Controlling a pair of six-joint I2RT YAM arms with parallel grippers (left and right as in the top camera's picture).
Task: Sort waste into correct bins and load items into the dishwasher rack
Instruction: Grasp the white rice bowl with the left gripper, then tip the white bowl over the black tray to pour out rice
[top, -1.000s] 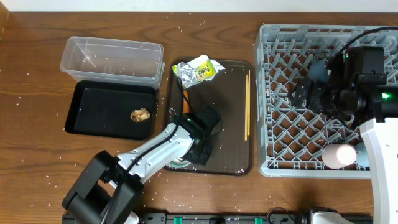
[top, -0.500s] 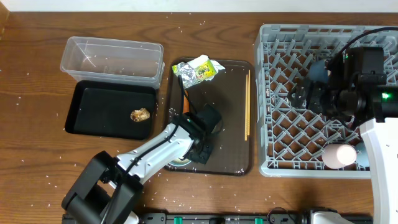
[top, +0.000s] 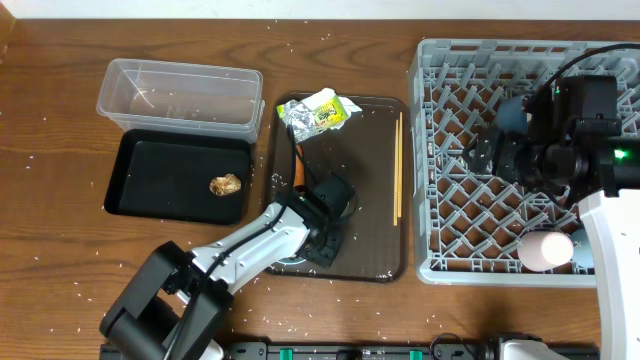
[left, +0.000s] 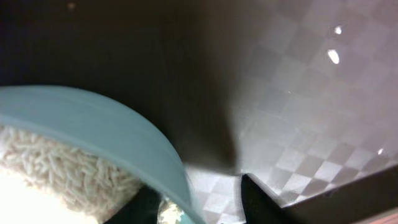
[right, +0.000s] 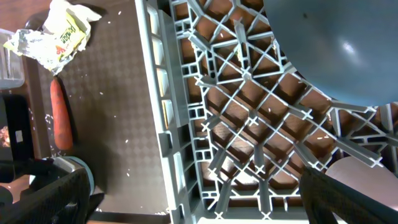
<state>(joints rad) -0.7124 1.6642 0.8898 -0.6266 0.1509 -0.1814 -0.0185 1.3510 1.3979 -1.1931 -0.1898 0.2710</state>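
My left gripper (top: 322, 238) is open on the brown serving tray (top: 350, 200). Its fingers (left: 199, 202) straddle the rim of the small light blue cup (left: 93, 118), which holds white rice (left: 56, 168). A gap shows between the rim and the outer finger. My right gripper (top: 488, 150) is open and empty above the grey rack (top: 440, 200), beside the dark blue dish (right: 336, 43). The pink cup (top: 545, 248) lies in the rack's near corner. The wrapper (top: 320, 112), carrot (right: 61, 115) and chopsticks (top: 399, 165) lie on the serving tray.
The clear tub (top: 180, 95) stands at the back left. The black tray (top: 160, 175) in front of it holds the brown food piece (top: 224, 185). Rice grains are scattered over the wooden table.
My left gripper has settled slightly lower onto the cup's rim. The right arm has not visibly moved.
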